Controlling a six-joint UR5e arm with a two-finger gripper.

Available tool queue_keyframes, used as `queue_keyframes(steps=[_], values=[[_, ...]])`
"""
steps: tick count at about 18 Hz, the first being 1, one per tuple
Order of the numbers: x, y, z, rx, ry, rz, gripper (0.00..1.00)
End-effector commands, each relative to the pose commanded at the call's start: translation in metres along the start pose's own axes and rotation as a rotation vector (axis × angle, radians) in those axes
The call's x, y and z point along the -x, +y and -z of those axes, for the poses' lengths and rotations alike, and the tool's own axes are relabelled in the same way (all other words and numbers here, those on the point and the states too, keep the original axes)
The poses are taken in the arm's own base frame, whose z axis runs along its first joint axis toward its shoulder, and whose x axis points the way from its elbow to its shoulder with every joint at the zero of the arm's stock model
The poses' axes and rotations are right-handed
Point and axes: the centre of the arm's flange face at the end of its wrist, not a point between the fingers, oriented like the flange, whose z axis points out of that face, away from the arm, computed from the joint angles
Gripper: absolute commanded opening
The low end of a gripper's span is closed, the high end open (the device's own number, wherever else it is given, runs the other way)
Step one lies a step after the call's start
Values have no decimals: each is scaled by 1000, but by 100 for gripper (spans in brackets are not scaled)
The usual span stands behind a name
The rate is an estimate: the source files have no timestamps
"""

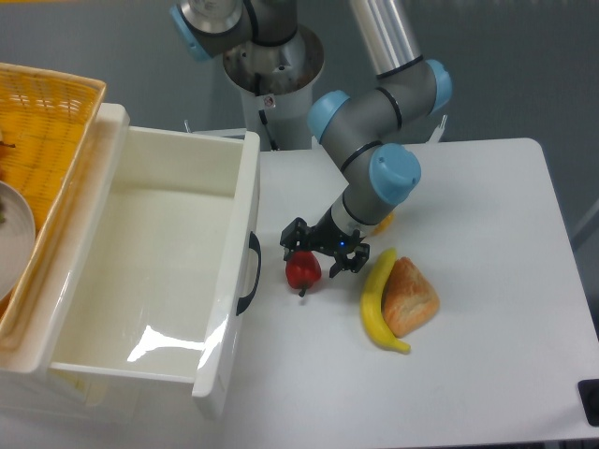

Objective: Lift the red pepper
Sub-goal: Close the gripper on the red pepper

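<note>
Banana (378, 301) lies right of red pepper (302, 269); gripper (325, 251) above.

Glossy red pepper (302, 269) — yellow banana (377, 301)

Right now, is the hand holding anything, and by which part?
No, nothing. The hand sits right over the red pepper, at its upper side, but the pepper looks to rest on the table; a closed hold isn't visible.
</note>
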Motion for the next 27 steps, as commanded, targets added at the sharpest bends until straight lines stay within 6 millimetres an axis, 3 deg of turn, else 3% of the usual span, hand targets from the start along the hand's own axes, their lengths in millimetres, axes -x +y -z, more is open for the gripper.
queue_keyframes(steps=[8, 14, 21, 24, 27], values=[[-5, -2, -3, 8, -19, -16, 100], [-4, -2, -6, 12, -22, -1, 92], [-3, -4, -5, 12, -24, -5, 53], [-3, -5, -3, 14, -28, -5, 32], [1, -6, 7, 39, -83, -8, 23]])
